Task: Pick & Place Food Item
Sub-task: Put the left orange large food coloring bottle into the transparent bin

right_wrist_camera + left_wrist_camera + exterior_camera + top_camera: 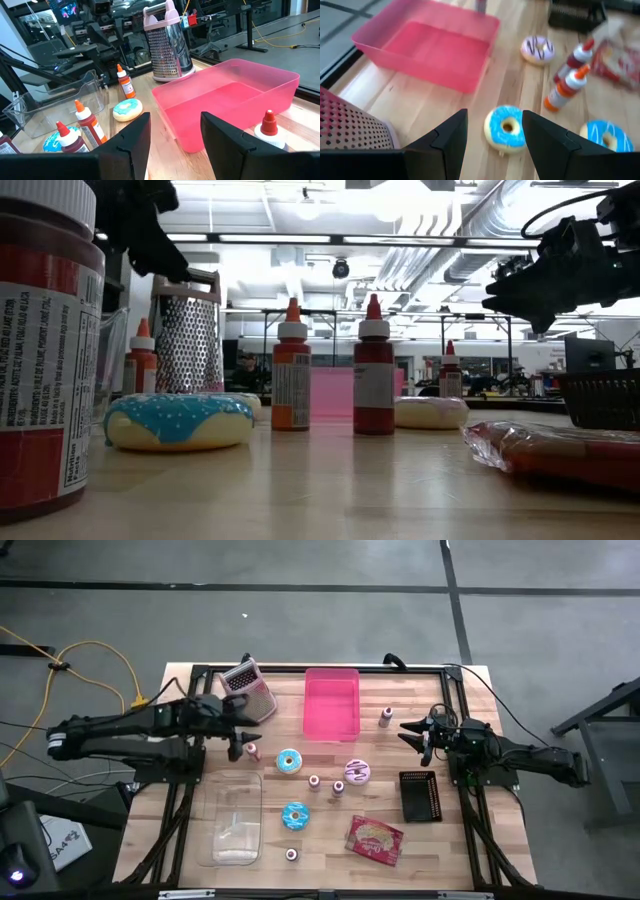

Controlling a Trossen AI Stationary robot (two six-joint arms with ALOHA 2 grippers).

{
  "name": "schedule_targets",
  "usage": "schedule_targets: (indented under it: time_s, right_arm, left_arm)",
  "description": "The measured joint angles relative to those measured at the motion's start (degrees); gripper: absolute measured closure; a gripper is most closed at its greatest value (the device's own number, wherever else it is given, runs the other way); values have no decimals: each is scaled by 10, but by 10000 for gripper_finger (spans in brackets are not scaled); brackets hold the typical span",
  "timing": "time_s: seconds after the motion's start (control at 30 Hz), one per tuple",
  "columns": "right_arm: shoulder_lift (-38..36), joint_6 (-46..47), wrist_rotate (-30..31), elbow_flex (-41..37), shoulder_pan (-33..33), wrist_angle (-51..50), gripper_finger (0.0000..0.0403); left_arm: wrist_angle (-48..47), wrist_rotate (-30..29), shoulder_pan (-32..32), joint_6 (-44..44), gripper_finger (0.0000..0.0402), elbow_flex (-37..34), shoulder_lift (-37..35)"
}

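Observation:
Three doughnuts lie flat on the wooden table: a blue one [289,762] near the middle, a pink-and-chocolate one [357,772] to its right, and another blue one [295,816] nearer the front. A pink bin [332,703] stands at the far middle. My left gripper [240,730] hangs open above the table, left of the first blue doughnut [505,127], tipped down toward it and holding nothing. My right gripper [410,730] is open and level at the bin's right, facing the bin [230,95], with nothing in it.
A metal grater [248,688] stands left of the bin. A clear container [233,818] lies front left, a black basket [420,796] at right, and a red food packet [375,839] front right. Small sauce bottles [338,786] stand scattered among the doughnuts.

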Motion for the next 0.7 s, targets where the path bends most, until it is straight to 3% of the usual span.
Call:
schedule_targets:
  time_s: [0.2, 0.4, 0.7]
  right_arm:
    - [0, 0, 0, 0, 0, 0, 243]
    - [0, 0, 0, 0, 0, 0, 243]
    - [0, 0, 0, 0, 0, 0, 243]
  left_arm:
    - [-52, -5, -30, 72, 218, 56, 48]
    - [-75, -8, -60, 157, 218, 63, 71]
    - [-166, -20, -67, 158, 218, 85, 107]
